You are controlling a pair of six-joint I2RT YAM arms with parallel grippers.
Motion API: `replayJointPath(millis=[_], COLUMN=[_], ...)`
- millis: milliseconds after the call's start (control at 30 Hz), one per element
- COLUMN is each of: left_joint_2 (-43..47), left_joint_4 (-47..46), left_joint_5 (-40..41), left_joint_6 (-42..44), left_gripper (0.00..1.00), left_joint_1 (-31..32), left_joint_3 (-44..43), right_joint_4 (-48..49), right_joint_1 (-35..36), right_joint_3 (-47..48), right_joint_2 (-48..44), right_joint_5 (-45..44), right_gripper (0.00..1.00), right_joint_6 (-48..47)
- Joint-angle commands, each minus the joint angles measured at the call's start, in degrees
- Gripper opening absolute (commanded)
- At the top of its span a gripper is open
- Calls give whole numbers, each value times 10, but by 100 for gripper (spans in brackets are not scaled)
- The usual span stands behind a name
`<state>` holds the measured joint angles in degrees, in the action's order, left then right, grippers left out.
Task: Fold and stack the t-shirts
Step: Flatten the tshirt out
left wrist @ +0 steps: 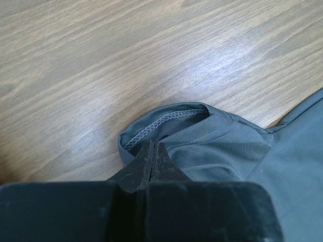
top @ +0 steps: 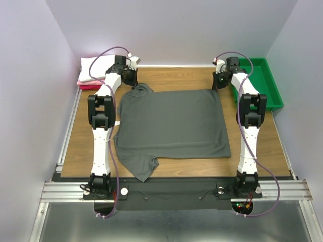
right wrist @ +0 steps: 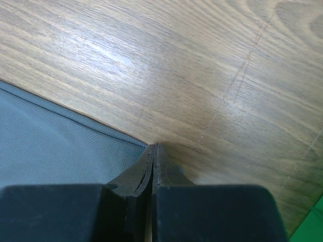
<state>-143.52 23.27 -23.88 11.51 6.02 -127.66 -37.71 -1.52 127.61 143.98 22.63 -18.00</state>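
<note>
A dark charcoal grey t-shirt (top: 171, 123) lies spread flat on the wooden table. My left gripper (top: 134, 83) is at its far left corner. In the left wrist view that gripper (left wrist: 154, 147) is shut on the bunched, stitched sleeve hem (left wrist: 166, 118). My right gripper (top: 218, 86) is at the shirt's far right corner. In the right wrist view its jaws (right wrist: 154, 147) are shut on the very tip of the cloth edge (right wrist: 60, 136). A folded white t-shirt (top: 90, 64) rests on a folded pink one (top: 84, 81) at the back left.
A green plastic tray (top: 262, 75) stands at the back right, just beyond the right arm; its corner (right wrist: 315, 222) shows in the right wrist view. Grey walls close in the table on three sides. A near sleeve (top: 144, 169) hangs toward the front edge.
</note>
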Motion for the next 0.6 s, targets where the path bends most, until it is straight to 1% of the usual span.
replayJointPath(millis=[0,200,300,567], left_joint_2=[33,96,125,208], left_joint_4=[-14,-27,-27,-21], left_joint_5=[-24,-36,-36,-32], left_joint_6=[-3,11,23,78], left_gripper=[0,0,0,0], left_joint_1=[-11,-10,-10,-8], left_joint_3=[-30,-8,16,111], right_joint_4=[5,6,6,6], right_joint_1=[-2,-2,-2,-2], right_joint_3=[4,7,6,-17], right_joint_2=[-38,-61,-74,-112], right_joint_5=[18,32,30,34], right_gripper=[0,1,1,1], right_joint_6=[6,6,1,-14])
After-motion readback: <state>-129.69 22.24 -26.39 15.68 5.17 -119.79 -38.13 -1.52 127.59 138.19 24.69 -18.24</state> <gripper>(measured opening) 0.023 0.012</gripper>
